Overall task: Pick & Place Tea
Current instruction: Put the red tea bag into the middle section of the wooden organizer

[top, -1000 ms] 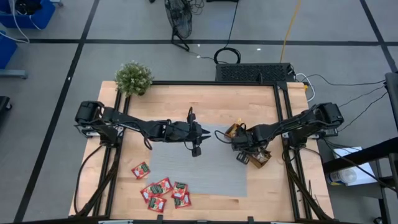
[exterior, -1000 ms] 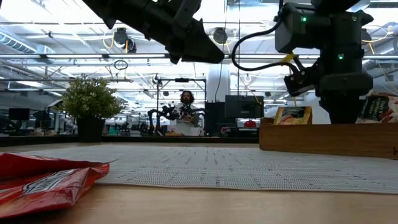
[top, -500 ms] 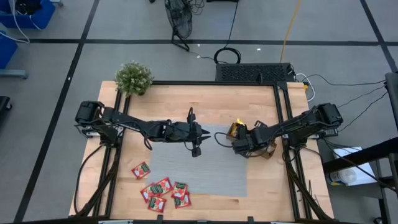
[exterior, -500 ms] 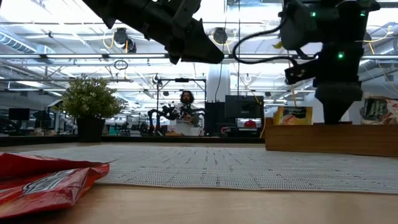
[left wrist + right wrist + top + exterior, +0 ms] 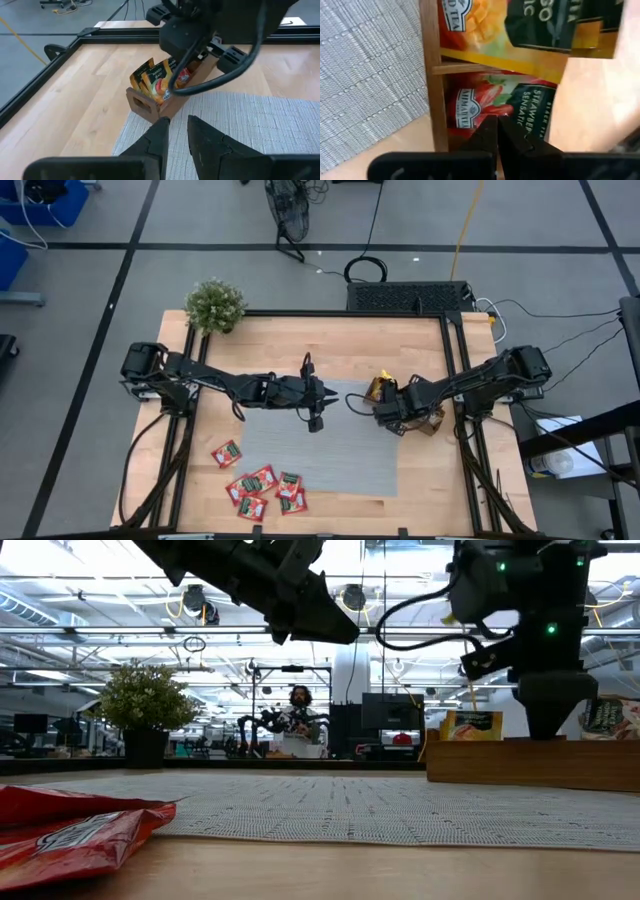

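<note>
Several red tea sachets (image 5: pixel 262 480) lie flat on the wood at the table's near left, some overlapping the grey mat's near left corner; the low view has one close up (image 5: pixel 70 830). The brown wooden tray (image 5: pixel 432 420) stands at the mat's right edge and holds upright mango sachets (image 5: pixel 155 77) and strawberry sachets (image 5: pixel 470 107). My right gripper (image 5: pixel 388 418) is shut and points steeply down over the tray (image 5: pixel 520 762). My left gripper (image 5: pixel 335 396) hangs above the mat's far part, aimed at the tray, with a narrow gap between its fingers (image 5: pixel 178 125) and nothing in it. My right gripper (image 5: pixel 497 131) comes from above with shut fingers at the strawberry compartment, beside the tray's long wooden wall (image 5: pixel 432 100). Its own fingers hide the tips. Whether they touch a sachet, the wood or nothing, I cannot tell.
A potted plant (image 5: pixel 215 305) stands at the table's far left corner. Black frame rails (image 5: pixel 455 360) run along the table's sides. Bare mat lies between the two grippers. A person (image 5: pixel 298 700) sits in the room far beyond the table.
My right gripper has tipped more steeply downward and turned at the wrist, staying shut. The wooden tray has turned on the table: its near end has swung toward the table's right edge, while its far end has stayed about where it was.
</note>
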`<state>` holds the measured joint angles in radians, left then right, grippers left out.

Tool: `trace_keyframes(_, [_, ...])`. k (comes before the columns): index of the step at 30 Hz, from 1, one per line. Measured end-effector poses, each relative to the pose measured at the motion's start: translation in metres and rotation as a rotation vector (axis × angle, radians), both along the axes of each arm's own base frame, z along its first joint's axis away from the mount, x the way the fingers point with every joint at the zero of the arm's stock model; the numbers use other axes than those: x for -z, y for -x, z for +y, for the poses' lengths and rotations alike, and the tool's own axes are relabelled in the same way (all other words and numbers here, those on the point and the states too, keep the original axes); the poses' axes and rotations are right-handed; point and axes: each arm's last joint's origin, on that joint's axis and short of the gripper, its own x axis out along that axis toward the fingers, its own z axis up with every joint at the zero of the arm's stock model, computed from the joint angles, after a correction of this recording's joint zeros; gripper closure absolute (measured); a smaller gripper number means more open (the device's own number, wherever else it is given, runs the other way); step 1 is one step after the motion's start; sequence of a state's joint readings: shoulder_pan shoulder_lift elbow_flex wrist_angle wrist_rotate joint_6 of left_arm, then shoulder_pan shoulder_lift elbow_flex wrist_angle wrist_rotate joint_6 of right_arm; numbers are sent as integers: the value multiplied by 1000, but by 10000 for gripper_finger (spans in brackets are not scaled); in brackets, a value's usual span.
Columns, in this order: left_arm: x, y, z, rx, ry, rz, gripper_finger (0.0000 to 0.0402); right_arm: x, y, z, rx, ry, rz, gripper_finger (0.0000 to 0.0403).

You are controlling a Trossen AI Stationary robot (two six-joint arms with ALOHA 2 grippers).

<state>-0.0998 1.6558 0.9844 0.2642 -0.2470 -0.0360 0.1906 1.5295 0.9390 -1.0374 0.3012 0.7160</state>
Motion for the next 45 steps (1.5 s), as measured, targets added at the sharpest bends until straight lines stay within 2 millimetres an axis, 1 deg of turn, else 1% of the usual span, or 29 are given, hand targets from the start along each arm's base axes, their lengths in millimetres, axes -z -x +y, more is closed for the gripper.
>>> trace_keyframes(8, [0,0,0,1,-3,0,323,18,-2,-5,-26,-216,-50,403])
trace_keyframes(14, [0,0,0,2,-5,0,323,26,2,-15,3,-244,-47,403])
trace_keyframes(16, [0,0,0,2,-5,1,323,28,4,-18,9,-229,-38,403])
trace_keyframes(20, [0,0,0,2,-6,1,323,29,6,-21,29,-121,-38,403])
trace_keyframes(23, [0,0,0,2,-6,1,323,29,9,-19,46,-47,-23,403])
trace_keyframes(27, [0,0,0,2,-6,1,323,30,15,-14,63,8,20,403])
trace_keyframes(32, [0,0,0,2,-6,0,323,23,15,-7,69,77,14,403])
trace_keyframes(35, [0,0,0,2,-5,0,323,14,10,-4,57,127,-19,403])
trace_keyframes(40, [0,0,0,0,0,-1,323,4,3,-1,52,127,-41,403])
trace_keyframes(45, [0,0,0,0,-1,0,323,3,2,0,51,116,-45,403])
